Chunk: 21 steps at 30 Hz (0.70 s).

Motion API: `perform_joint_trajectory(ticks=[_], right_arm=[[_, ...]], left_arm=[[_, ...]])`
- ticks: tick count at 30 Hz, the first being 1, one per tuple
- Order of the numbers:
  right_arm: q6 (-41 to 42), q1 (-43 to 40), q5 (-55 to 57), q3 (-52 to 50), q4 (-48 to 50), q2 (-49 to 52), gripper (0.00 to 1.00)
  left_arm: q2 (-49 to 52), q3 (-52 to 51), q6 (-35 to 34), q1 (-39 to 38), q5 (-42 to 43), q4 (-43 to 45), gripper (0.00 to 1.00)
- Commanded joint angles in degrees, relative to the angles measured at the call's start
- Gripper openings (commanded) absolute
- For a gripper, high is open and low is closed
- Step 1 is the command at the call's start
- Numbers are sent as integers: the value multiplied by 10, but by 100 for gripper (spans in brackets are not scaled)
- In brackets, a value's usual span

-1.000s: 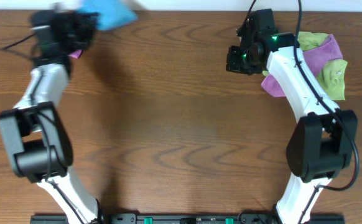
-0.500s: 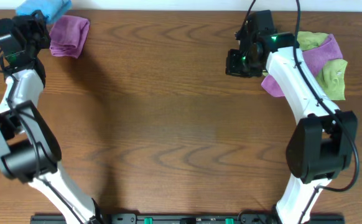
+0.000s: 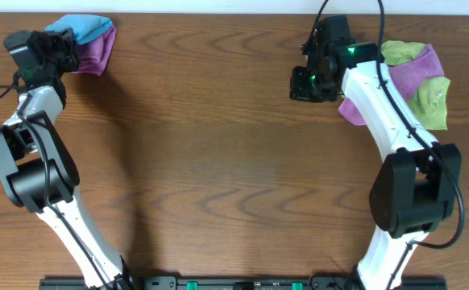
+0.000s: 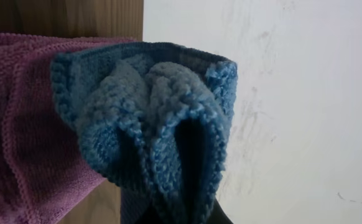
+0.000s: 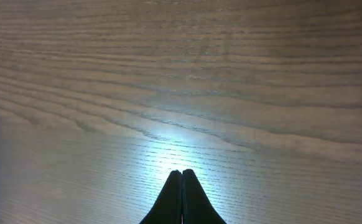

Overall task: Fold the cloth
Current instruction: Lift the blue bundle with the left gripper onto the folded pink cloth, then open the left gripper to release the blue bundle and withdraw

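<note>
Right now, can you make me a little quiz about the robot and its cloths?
1. True or false: the right claw is holding a cloth.
2. What colour is the cloth in the left claw? A red, B blue, C yellow.
3. Fill the gap: the pile beside the right arm has purple and ____ cloths.

Key
1. False. It is shut with nothing in it.
2. B. It grips the blue cloth.
3. Green.
</note>
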Motion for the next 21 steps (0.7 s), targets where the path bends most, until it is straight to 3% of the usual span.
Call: perform_joint_trajectory(ticks=[1,7,11,15,17,21], right_arm=[[-4,11,-2,5,0,-3,1],[0,19,-2,5,3,-3,1],[0,21,-2,5,5,-3,1],[7,21,-2,5,3,-3,1],[7,21,-2,5,2,-3,1],[9,21,-2,5,2,-3,1]], left_arm=[[-3,14,16,-1,17,0,6],[-3,14,42,-1,24,4,6],[-3,29,45,-1,33,99,6],[-1,57,87,-1,6,-14,6],[0,58,129,-4,0,-37,6],[0,58,147,-5,-23,-83,6]])
